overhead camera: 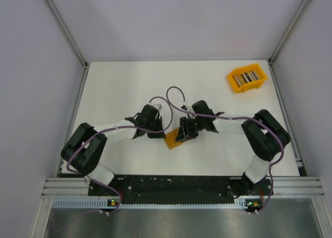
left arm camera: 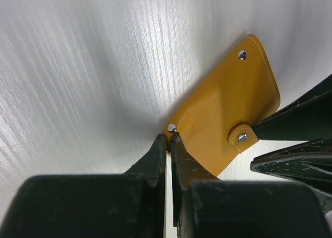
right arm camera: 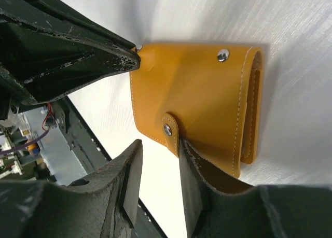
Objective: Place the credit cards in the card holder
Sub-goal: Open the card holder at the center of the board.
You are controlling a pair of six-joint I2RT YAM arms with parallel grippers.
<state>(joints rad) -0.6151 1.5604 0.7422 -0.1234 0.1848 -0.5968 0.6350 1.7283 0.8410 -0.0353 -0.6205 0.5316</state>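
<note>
Two grippers crowded one small card holder (left arm camera: 228,103), which lay shut and flat on the white table (overhead camera: 124,82), just toward 6 o'clock from the middle in the overhead view.

At the holder's 10 o'clock side in that view stood the left gripper (left arm camera: 167,139), its fingers pressed together. The tips sat on the holder's corner, with a silver stud (left arm camera: 171,127) just at their 12 o'clock in its own camera. Whether a sliver of leather was nipped between them could not be told.

At the holder's 2 o'clock side overhead stood the right gripper (right arm camera: 160,144). Its fingers were apart and straddled the little clasp tab (right arm camera: 170,129), which was fastened and not clamped.

Well away, at the table's 2 o'clock corner, the cards (overhead camera: 247,77) stood in a striped row inside an orange bin (overhead camera: 233,85). None was in the holder.

The step in hand looked like undoing the clasp, so the task was barely begun. To do it well, the right fingers probably needed to close squarely on the tab, past its stud rather than on it. They should then peel along the tab's length, away from the holder's face. The left tips likely had to bear down on their corner so the holder would not rise or swivel with the pull. With both sets of fingers so near each other, a slow, short pull seemed safest.
</note>
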